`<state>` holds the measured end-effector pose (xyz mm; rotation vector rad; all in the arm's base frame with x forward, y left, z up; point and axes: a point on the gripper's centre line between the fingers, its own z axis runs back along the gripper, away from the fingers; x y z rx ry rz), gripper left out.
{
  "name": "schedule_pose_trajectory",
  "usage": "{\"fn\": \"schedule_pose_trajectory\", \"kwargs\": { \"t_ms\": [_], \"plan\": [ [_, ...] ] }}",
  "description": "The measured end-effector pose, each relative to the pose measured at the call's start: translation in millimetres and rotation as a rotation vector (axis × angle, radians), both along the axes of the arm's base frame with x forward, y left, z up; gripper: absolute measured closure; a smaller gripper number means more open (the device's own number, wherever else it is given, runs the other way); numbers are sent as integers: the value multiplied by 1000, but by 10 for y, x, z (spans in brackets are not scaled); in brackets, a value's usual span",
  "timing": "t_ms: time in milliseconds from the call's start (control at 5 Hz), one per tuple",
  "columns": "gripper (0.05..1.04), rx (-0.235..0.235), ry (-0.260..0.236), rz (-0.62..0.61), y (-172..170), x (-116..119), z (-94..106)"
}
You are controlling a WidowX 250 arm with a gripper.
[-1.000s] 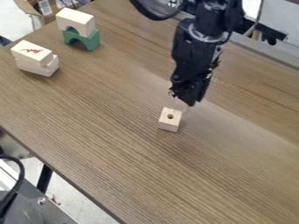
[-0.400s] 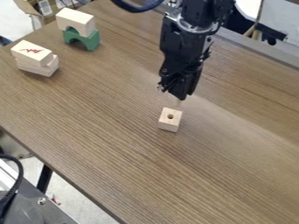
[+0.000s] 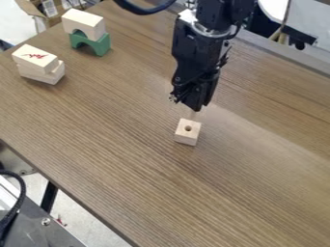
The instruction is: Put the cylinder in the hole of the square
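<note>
My jaws are hanging over the table (image 3: 129,164), at the lower end of my black gripper (image 3: 195,107), and they are pointing down toward the wooden square block (image 3: 186,137). They are sitting a little to the far side of that block and slightly to its right, close above it. I cannot tell how far apart they are standing. A slim, pale thing (image 3: 192,115) is showing faintly just beneath them, between me and the block; it is too indistinct for me to say whether it is the cylinder or whether I am holding it. The square block is resting on the table below me, and its round hole (image 3: 188,128) is facing up, looking dark inside. My arm (image 3: 205,46) is coming in from the far edge, and a dark cable (image 3: 145,9) is curving off to its left. Over on the far left of the table, a pale block with a red mark (image 3: 34,58) is lying on top of more pale wood (image 3: 44,75), the two sitting slightly askew. Farther back and just to the right of that stack, a green arched block (image 3: 100,45) is standing and carrying a pale block with a cutout (image 3: 84,21) on top. Past the table's near left edge, a grey metal surface (image 3: 45,234) is showing.
</note>
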<state>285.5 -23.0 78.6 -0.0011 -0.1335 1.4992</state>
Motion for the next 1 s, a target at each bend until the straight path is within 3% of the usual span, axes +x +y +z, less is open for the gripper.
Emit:
{"fn": "schedule_pose_trajectory", "kwargs": {
  "t_ms": [400,1000],
  "plan": [
    [959,15,34,0,22,-11,-141],
    [959,27,38,2,9,-32,-182]
  ]
}}
